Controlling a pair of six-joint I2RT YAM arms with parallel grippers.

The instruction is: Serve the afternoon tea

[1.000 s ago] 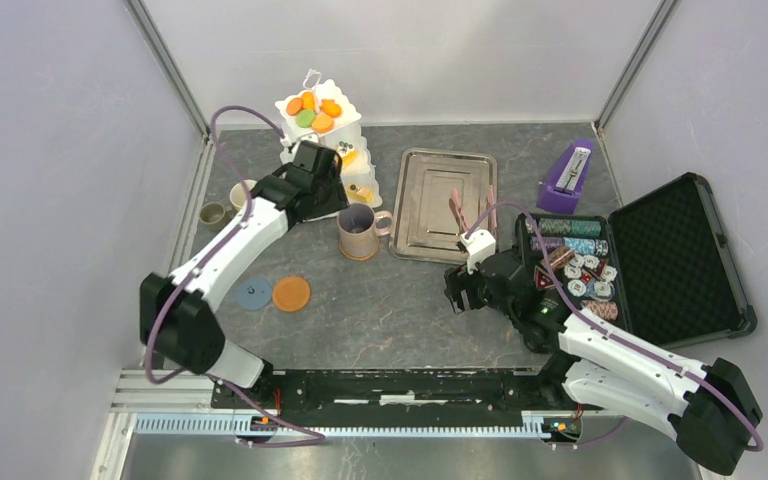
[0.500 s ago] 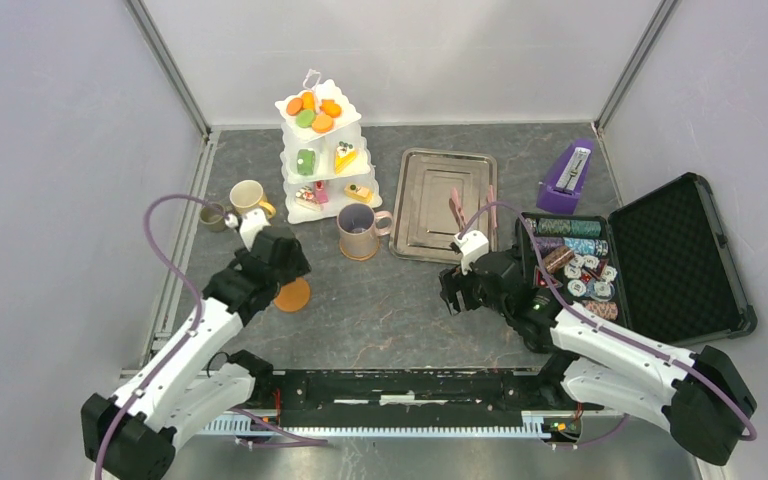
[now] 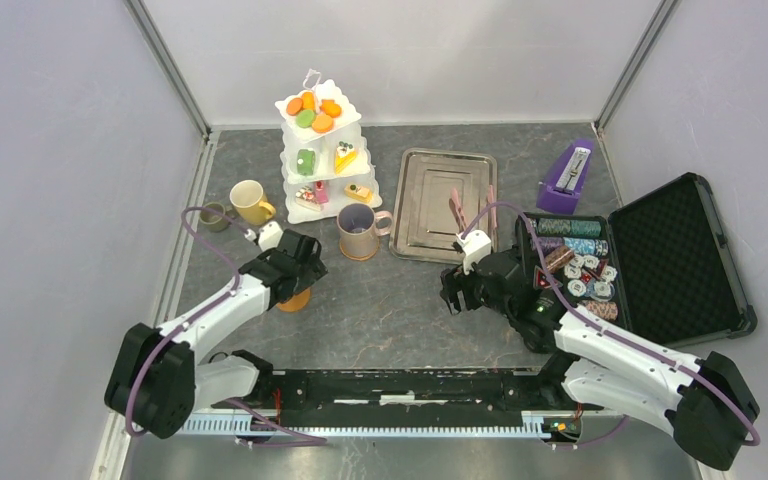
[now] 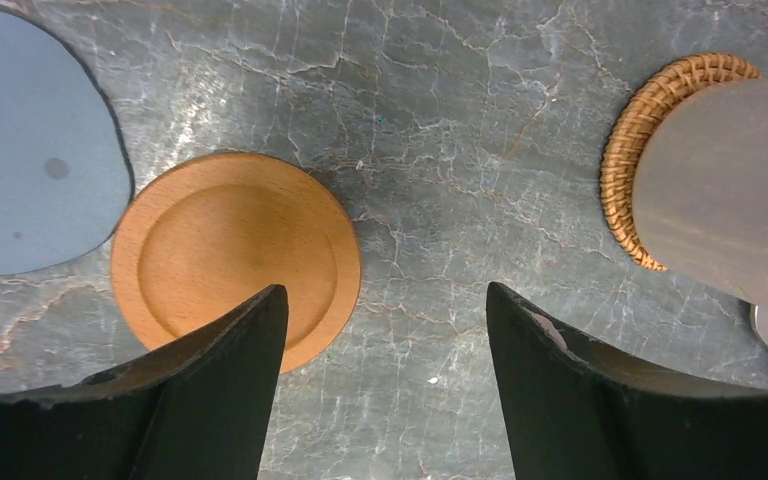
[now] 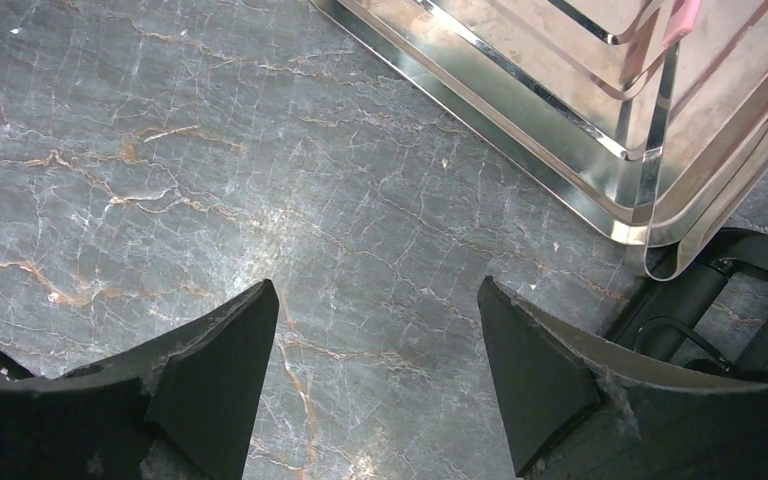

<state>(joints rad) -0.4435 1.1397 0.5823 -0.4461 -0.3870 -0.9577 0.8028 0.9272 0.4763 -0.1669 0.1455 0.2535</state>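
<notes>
Far tiered stand (image 3: pixel 352 123) holds biscuits (image 3: pixel 312 108) above, toy cakes (image 3: pixel 326 160) below; the right-hand black case (image 3: pixel 675 255) holds poker chips (image 3: pixel 575 265). Left gripper (image 4: pixel 385 300), over a wooden coaster (image 4: pixel 230 250), and right gripper (image 5: pixel 375 290) both gape empty.

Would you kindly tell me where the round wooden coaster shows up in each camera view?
Top external: left of centre, wooden coaster peeking from under the left pincer.
Left wrist: lower left.
Right wrist: not in it.
Shared landmark: beige-lilac mug, top and left wrist.
</notes>
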